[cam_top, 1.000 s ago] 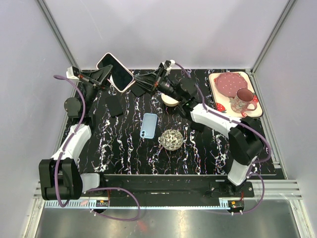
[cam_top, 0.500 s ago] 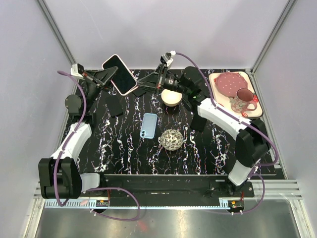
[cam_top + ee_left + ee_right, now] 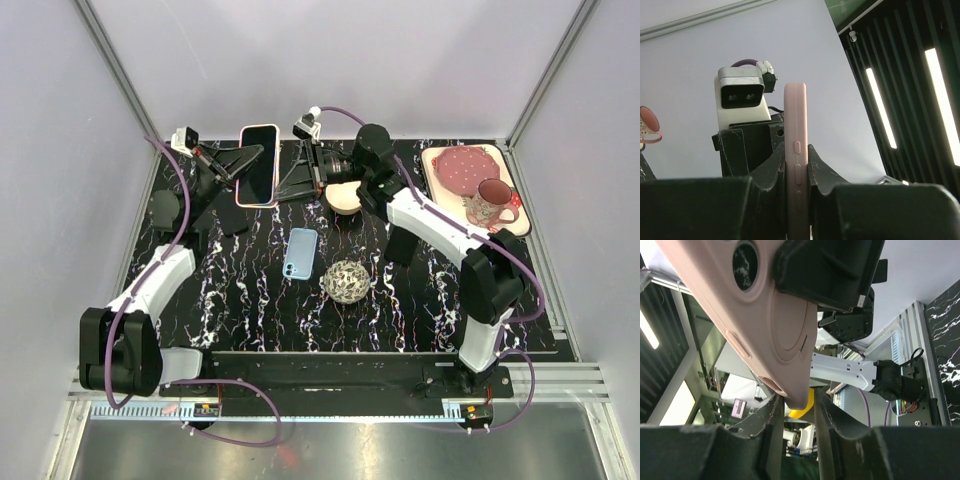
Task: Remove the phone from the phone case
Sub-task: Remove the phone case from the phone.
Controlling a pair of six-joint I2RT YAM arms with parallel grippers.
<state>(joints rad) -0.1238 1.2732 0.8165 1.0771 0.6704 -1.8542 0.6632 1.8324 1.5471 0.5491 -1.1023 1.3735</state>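
The phone in its pink case [image 3: 258,164] is held up above the table's far left, screen toward the top camera. My left gripper [image 3: 243,160] is shut on it; in the left wrist view the case's edge with its buttons [image 3: 795,150] is pinched between my fingers [image 3: 820,170]. My right gripper [image 3: 297,172] is at the case's right side. In the right wrist view the pink back of the case [image 3: 765,325] fills the top, and one corner sits between my right gripper's [image 3: 799,405] jaws, with a gap beside it.
A light blue phone [image 3: 300,252] lies flat mid-table. A wire ball [image 3: 346,281] sits right of it. A beige bowl [image 3: 345,198] is under the right arm. A tray [image 3: 510,175] at the far right holds a red plate and a mug [image 3: 488,205].
My left gripper has swung the cased phone to the right and turned it upright. My right gripper has turned and opened at the case's edge.
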